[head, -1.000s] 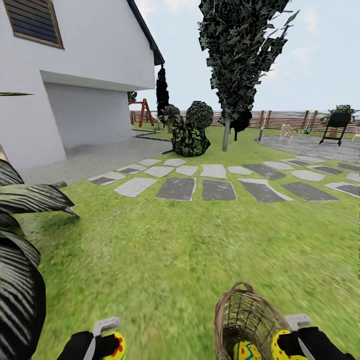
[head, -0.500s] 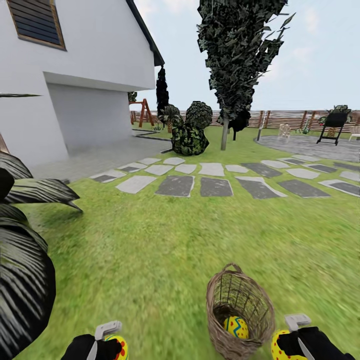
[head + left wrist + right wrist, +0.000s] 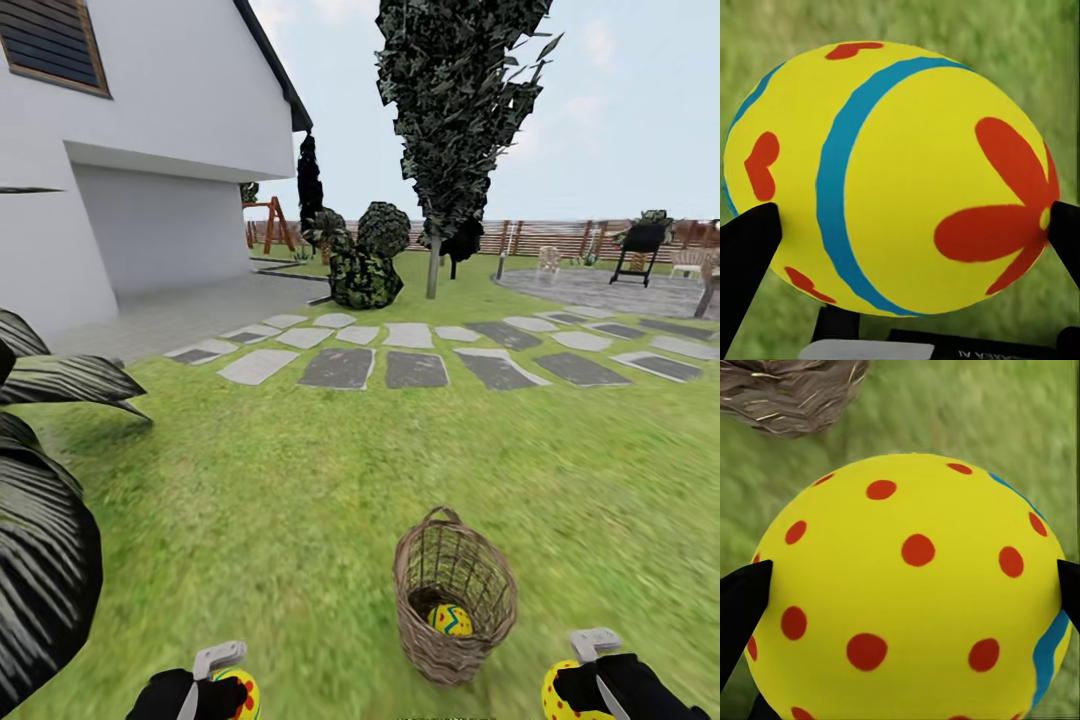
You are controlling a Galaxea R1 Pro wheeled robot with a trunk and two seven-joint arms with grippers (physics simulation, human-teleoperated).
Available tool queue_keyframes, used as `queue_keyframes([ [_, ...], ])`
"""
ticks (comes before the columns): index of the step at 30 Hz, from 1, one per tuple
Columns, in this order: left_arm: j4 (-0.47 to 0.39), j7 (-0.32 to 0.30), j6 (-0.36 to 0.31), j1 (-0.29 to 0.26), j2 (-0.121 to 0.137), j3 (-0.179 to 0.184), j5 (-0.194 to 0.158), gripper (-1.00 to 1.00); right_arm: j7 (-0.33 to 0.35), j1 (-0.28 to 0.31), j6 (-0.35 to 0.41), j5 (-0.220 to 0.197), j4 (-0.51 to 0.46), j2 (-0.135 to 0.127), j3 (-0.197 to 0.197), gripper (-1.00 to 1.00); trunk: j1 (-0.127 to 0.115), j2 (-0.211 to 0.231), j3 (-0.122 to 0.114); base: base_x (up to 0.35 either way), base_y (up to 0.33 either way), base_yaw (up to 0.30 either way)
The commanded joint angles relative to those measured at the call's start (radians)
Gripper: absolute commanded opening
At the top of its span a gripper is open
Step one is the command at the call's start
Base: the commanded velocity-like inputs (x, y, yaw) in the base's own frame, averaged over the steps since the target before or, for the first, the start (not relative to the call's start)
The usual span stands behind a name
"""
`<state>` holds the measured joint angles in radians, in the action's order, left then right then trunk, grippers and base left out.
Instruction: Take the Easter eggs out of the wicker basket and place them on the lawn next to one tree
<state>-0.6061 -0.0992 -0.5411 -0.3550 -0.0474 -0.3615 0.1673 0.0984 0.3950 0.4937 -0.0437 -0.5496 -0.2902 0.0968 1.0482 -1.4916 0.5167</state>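
Two eggs in hand, one left in basket

Left gripper (image 3: 900,225) clamps the flower egg (image 3: 889,176), right gripper (image 3: 907,585) clamps the dotted egg (image 3: 907,585). Third egg (image 3: 450,620) sits inside the wicker basket (image 3: 455,590) on the lawn (image 3: 300,500). I reckon next: carry both to a tree, drop, return for the last

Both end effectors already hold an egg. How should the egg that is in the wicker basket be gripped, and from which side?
Probably from above: the Easter egg lies deep at the bottom of the wicker basket, whose woven wall surrounds it, so only the open mouth gives access. Close the fingers across its narrow middle. Both end effectors, left and right, are full, so one must first be emptied.
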Motion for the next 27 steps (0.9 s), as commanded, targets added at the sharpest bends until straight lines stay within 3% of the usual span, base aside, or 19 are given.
queue_keyframes([
  [1,-0.002,-0.010,-0.005,0.000,-0.002,-0.008,0.011,-1.00,0.000,0.001,0.005,-0.004,-0.001,-0.001,0.006,-1.00,0.000,-0.001,0.001,0.000,0.000,-0.263],
  [27,-0.001,-0.010,-0.005,-0.001,-0.009,-0.008,0.011,-1.00,-0.006,0.001,0.005,-0.004,-0.001,-0.006,0.004,-1.00,0.000,-0.001,0.001,0.000,0.000,-0.268],
])
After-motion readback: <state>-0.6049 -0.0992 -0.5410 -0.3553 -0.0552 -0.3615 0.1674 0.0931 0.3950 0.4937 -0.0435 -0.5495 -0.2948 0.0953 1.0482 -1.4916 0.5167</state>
